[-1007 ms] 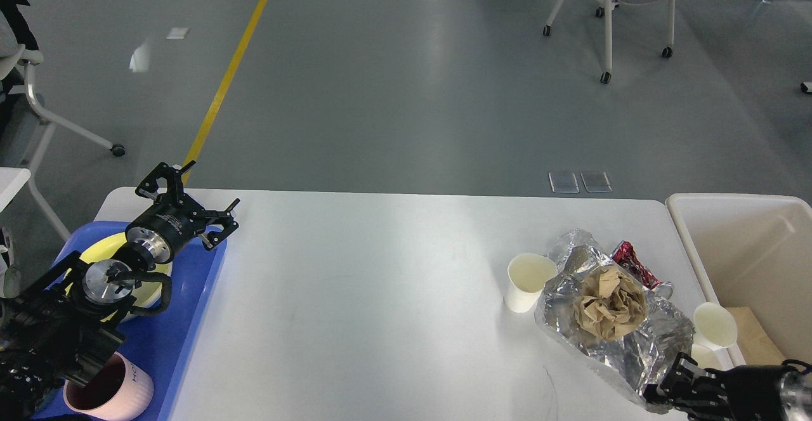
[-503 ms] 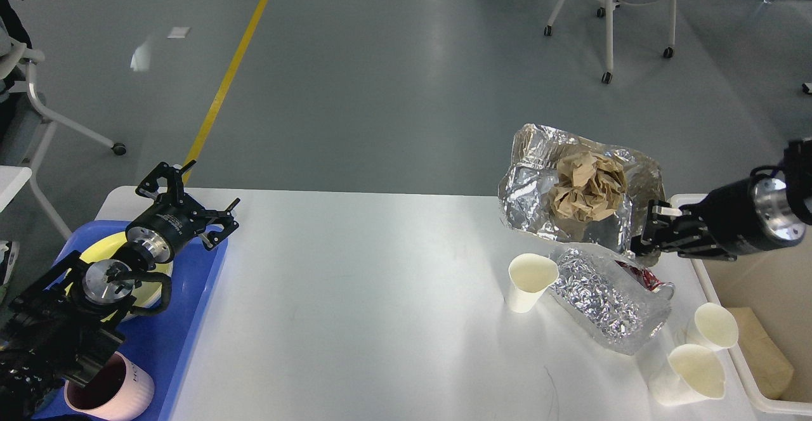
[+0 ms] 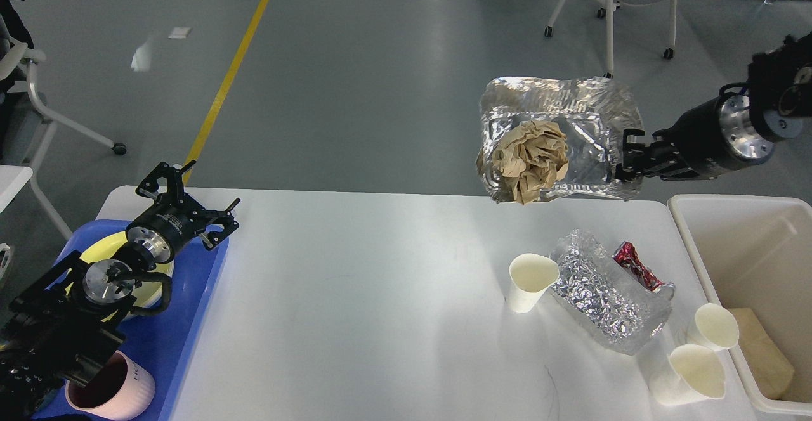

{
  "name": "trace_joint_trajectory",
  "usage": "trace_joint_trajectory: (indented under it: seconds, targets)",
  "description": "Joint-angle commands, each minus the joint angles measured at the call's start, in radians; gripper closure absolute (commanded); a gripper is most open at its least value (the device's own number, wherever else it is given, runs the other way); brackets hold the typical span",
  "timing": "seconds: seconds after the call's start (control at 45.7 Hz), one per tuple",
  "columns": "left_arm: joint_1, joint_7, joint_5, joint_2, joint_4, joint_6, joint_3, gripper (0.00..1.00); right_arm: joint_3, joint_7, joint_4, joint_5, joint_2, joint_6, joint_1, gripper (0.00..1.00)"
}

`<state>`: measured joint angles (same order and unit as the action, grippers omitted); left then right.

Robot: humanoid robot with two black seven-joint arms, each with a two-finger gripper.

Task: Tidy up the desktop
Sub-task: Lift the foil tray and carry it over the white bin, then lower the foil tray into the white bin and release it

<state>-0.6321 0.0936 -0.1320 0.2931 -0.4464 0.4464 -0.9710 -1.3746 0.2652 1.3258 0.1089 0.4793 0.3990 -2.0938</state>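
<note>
The white desktop (image 3: 355, 294) fills the lower middle of the head view. My right gripper (image 3: 625, 166) is shut on the edge of a silver foil bag (image 3: 590, 136) with a crumpled brown paper ball (image 3: 530, 158) in it, held high above the desktop's far right part. On the desktop lie a crumpled foil tray (image 3: 602, 294), a red wrapper (image 3: 634, 265) and three white paper cups, one (image 3: 530, 279) left of the foil and two (image 3: 694, 367) near the right edge. My left gripper (image 3: 190, 202) is open and empty above the blue tray (image 3: 171, 338).
A cream-white bin (image 3: 736, 243) stands at the desktop's right end with brown paper inside. The blue tray holds a yellow plate (image 3: 111, 250) and a pink mug (image 3: 111, 392). Chairs stand on the floor at the left and far right.
My right gripper has lifted the foil bag with the paper ball from the desktop up and back, uncovering the foil tray and a cup. The left arm has not moved.
</note>
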Motion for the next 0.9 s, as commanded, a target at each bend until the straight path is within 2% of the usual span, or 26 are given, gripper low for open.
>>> trace_joint_trajectory:
  seconds: [0.0, 0.175, 0.306, 0.372, 0.394, 0.525, 0.635, 0.788, 0.875]
  targets:
    - [0.000, 0.000, 0.000, 0.000, 0.000, 0.000, 0.000, 0.00, -0.006, 0.000, -0.212, -0.017, 0.085, 0.000, 0.176, 1.00]
    - [0.000, 0.000, 0.000, 0.000, 0.000, 0.000, 0.000, 0.00, 0.022, 0.002, -0.474, -0.100, 0.180, 0.000, 0.441, 1.00]
    - [0.000, 0.000, 0.000, 0.000, 0.000, 0.000, 0.000, 0.00, 0.069, 0.002, -0.701, -0.210, 0.191, 0.000, 0.651, 1.00]
    - [0.000, 0.000, 0.000, 0.000, 0.000, 0.000, 0.000, 0.00, 0.097, 0.000, -0.836, -0.273, 0.193, 0.000, 0.777, 1.00]
    - [0.000, 0.000, 0.000, 0.000, 0.000, 0.000, 0.000, 0.00, 0.121, -0.001, -0.950, -0.320, 0.193, 0.000, 0.887, 1.00]
    - [0.000, 0.000, 0.000, 0.000, 0.000, 0.000, 0.000, 0.00, 0.198, -0.011, -1.207, -0.405, 0.179, -0.002, 1.148, 1.00]
    - [0.000, 0.000, 0.000, 0.000, 0.000, 0.000, 0.000, 0.00, 0.311, -0.061, -1.310, -0.416, 0.154, -0.015, 1.276, 1.00]
    - [0.000, 0.000, 0.000, 0.000, 0.000, 0.000, 0.000, 0.00, 0.469, -0.168, -1.318, -0.414, 0.145, -0.129, 1.339, 1.00]
    - [0.000, -0.002, 0.000, 0.000, 0.000, 0.000, 0.000, 0.00, 0.502, -0.205, -1.318, -0.414, 0.143, -0.184, 1.357, 1.00]
